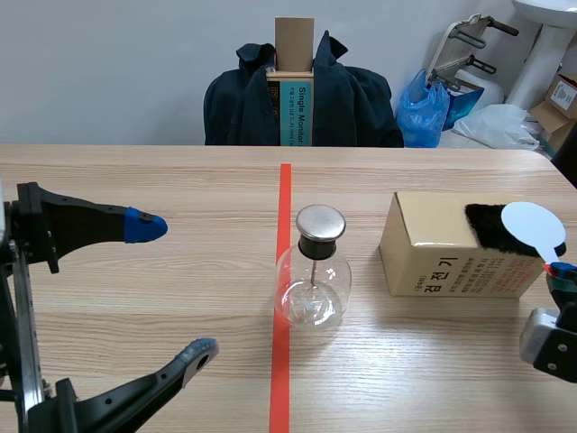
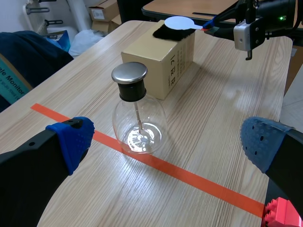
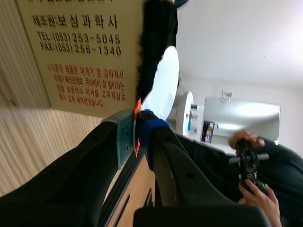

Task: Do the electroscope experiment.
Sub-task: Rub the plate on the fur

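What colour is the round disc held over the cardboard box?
White. The disc shows largest in the right wrist view.

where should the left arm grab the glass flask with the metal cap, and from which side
By the black collar under the metal cap, probably from the robot's left, fingers level. The flask stands upright; its bulb is wide, round and slick, the collar narrow. The open left gripper is on that side, and the box stands on the other.
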Motion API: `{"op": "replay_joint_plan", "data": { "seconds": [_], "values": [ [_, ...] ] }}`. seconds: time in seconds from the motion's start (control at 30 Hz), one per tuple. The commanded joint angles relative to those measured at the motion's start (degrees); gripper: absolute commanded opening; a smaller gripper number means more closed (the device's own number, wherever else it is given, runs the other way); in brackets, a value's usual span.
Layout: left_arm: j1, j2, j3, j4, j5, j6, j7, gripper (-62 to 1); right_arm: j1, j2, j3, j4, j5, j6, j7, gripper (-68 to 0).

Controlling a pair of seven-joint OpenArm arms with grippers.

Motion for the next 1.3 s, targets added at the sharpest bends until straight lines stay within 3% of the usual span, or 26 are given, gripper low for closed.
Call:
{"op": "replay_joint_plan", "data": {
  "seconds": [0.0,0.07,0.17,0.33,0.53,0.8,1.27],
  "values": [
    [-0.13,0.26,-0.15,0.2,-0.55,0.13,-0.92,1.4,0.39,0.7,-0.22,0.81,0.24,-0.17,3.28,-66.7],
    [-0.13,0.26,-0.15,0.2,-0.55,0.13,-0.9,1.4,0.39,0.44,-0.42,0.81,0.28,-0.68,1.88,-66.7],
    [-0.13,0.26,-0.15,0.2,-0.55,0.13,-0.9,1.4,0.02,0.46,-0.2,0.79,0.28,-0.55,-4.35,-66.7],
    [-0.13,0.26,-0.15,0.17,-0.55,0.13,-0.9,1.4,0.24,0.44,-0.9,0.81,0.26,0.07,0.46,-66.7],
    [-0.13,0.26,-0.15,0.09,-0.55,0.13,-0.9,1.4,0.22,0.5,-1.01,0.81,0.28,0.07,-2.86,-66.7],
    [-0.13,0.26,-0.15,-0.02,-0.55,0.13,-0.87,1.4,-0.33,0.61,0.52,1.55,0.79,-0.15,-3.54,-66.7],
    [-0.13,0.26,-0.15,-0.24,-0.55,0.13,-0.87,1.4,-3.98,0.61,7.15,16.06,7.91,-0.13,-4.2,-66.7]
  ]
}}
